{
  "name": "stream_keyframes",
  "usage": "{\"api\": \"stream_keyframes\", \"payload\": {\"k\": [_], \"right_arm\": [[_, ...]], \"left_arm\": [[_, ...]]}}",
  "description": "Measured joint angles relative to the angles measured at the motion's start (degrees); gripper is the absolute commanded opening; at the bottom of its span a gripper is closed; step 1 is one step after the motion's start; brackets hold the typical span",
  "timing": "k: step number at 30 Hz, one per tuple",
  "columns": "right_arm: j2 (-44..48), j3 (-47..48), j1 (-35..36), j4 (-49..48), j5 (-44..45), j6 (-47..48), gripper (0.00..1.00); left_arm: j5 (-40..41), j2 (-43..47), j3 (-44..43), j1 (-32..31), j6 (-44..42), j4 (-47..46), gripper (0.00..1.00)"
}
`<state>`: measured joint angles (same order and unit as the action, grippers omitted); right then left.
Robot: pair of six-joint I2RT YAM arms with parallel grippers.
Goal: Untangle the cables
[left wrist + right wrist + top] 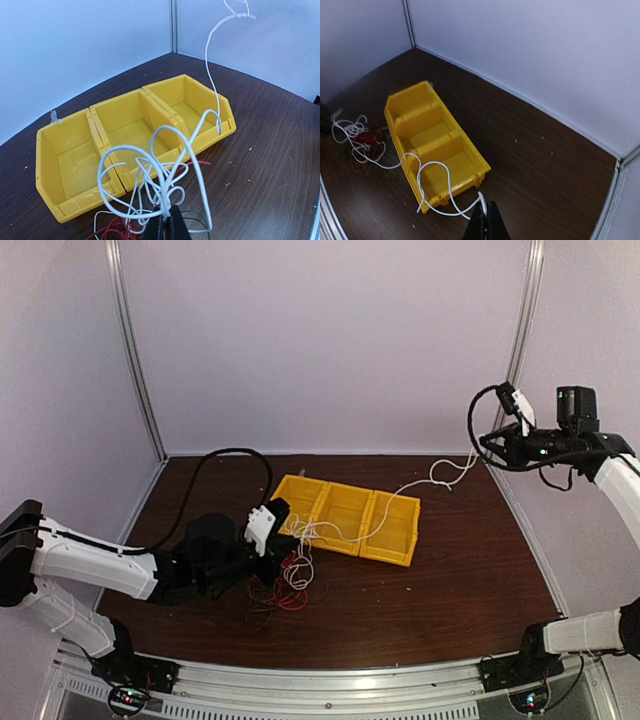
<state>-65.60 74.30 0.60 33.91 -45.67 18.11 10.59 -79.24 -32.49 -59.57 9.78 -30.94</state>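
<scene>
From above, a yellow bin [350, 522] with three compartments in a row lies on the dark brown table [470, 570], and nothing rests inside any of them. The cables [292, 575] sit in a mixed clump just beside the bin's near left corner, with white loops on top and red cables [285, 590] and thin dark strands spread beneath. The left gripper [296, 544] is low at that clump, its jaws pinched together on the white cable [437, 475]. That cable runs from the clump across the top of the bin and climbs through the air to the right gripper [488, 448]. The right gripper is raised above the table's far right corner and is likewise closed on the cable. In the left wrist view the fingers [175, 227] clamp a bundle of white loops, with red and dark wires on the table just beneath. All three compartments show bare yellow floors, and one white strand rises past the front lip of the right-hand compartment toward the top of the frame. In the right wrist view the two fingers press together on a bend of the white cable. From there the cable curls in two loops over the nearest compartment without lying on its floor, then trails to the clump beyond the bin's left side.
</scene>
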Motion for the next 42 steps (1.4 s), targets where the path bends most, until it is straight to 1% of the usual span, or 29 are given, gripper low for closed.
{"api": "stream_keyframes", "payload": {"k": [3, 6, 7, 8, 9, 10, 11, 12, 13, 14, 15, 16, 19, 21, 26, 30, 32, 33, 37, 40, 42], "right_arm": [[2.6, -10.9, -6.1, 5.8, 7.2, 8.8, 0.0], [5.4, -16.9, -10.4, 11.4, 12.4, 17.4, 0.0], [6.4, -17.9, -10.7, 12.9, 13.3, 20.1, 0.02], [7.6, -18.9, -10.8, 14.8, 14.3, 23.3, 0.1], [8.7, -19.8, -10.8, 16.5, 14.9, 26.8, 0.25], [9.6, -20.7, -10.8, 18.2, 15.4, 30.4, 0.43], [10.1, -21.7, -10.8, 19.8, 15.9, 33.3, 0.58], [10.2, -22.7, -10.7, 21.4, 16.2, 36.2, 0.69], [10.0, -23.3, -10.6, 22.7, 16.4, 38.1, 0.76], [9.6, -23.8, -10.4, 24.2, 16.5, 40.3, 0.8], [9.2, -24.0, -10.0, 25.5, 16.4, 42.1, 0.81], [8.9, -24.0, -9.4, 26.2, 16.0, 43.4, 0.8], [8.7, -22.9, -6.2, 26.7, 14.1, 44.4, 0.73], [7.7, -21.5, -1.7, 25.0, 12.3, 43.0, 0.7], [2.4, -21.0, 16.3, 13.5, 9.5, 33.6, 0.65], [-5.8, -21.0, 28.2, 2.4, 8.2, 24.8, 0.69], [-10.3, -21.0, 32.3, -2.2, 7.9, 20.8, 0.71], [-13.8, -21.0, 34.1, -5.9, 7.7, 17.9, 0.71], [-19.1, -21.1, 38.1, -12.3, 5.9, 13.0, 0.72], [-23.5, -20.8, 39.2, -17.0, 4.0, 9.5, 0.7], [-26.1, -20.0, 39.8, -18.3, 3.3, 8.2, 0.7]], "left_arm": [[-0.3, -0.1, 0.0, 0.0, 0.7, 2.1, 0.0], [-1.4, -1.9, 0.0, 0.0, 1.3, 3.0, 0.0], [-2.0, -2.7, 0.0, 0.0, 1.6, 3.1, 0.0], [-2.6, -3.5, 0.0, 0.0, 1.9, 3.1, 0.0], [-3.3, -4.3, 0.0, 0.0, 2.2, 3.1, 0.0], [-3.8, -4.9, 0.0, 0.0, 2.4, 3.0, 0.0], [-4.4, -5.7, 0.0, 0.0, 2.7, 2.9, 0.0], [-4.8, -6.3, 0.0, 0.0, 2.8, 2.9, 0.0], [-5.3, -6.8, 0.0, -0.1, 3.1, 2.8, 0.0], [-5.6, -7.3, 0.0, -0.1, 3.4, 2.7, 0.0], [-5.9, -7.8, 0.0, -0.1, 3.7, 2.6, 0.0], [-6.3, -8.2, -0.1, -0.1, 3.9, 2.5, 0.0], [-7.1, -10.1, -0.9, -0.2, 4.7, 2.4, 0.0], [-7.6, -10.8, -1.3, -0.2, 5.2, 2.4, 0.0], [-8.2, -11.1, -1.8, -0.3, 6.5, 2.2, 0.0], [-8.3, -11.1, -1.9, -0.4, 8.0, 2.2, 0.0], [-8.3, -11.1, -1.8, -0.4, 9.0, 1.9, 0.0], [-8.3, -11.0, -1.7, -0.4, 9.6, 1.7, 0.0], [-7.9, -8.0, 2.0, -0.5, 12.4, -0.9, 0.0], [-7.6, -3.6, 5.9, -0.5, 14.6, -2.5, 0.0], [-7.4, -2.1, 6.8, -0.5, 15.6, -2.9, 0.0]]}}
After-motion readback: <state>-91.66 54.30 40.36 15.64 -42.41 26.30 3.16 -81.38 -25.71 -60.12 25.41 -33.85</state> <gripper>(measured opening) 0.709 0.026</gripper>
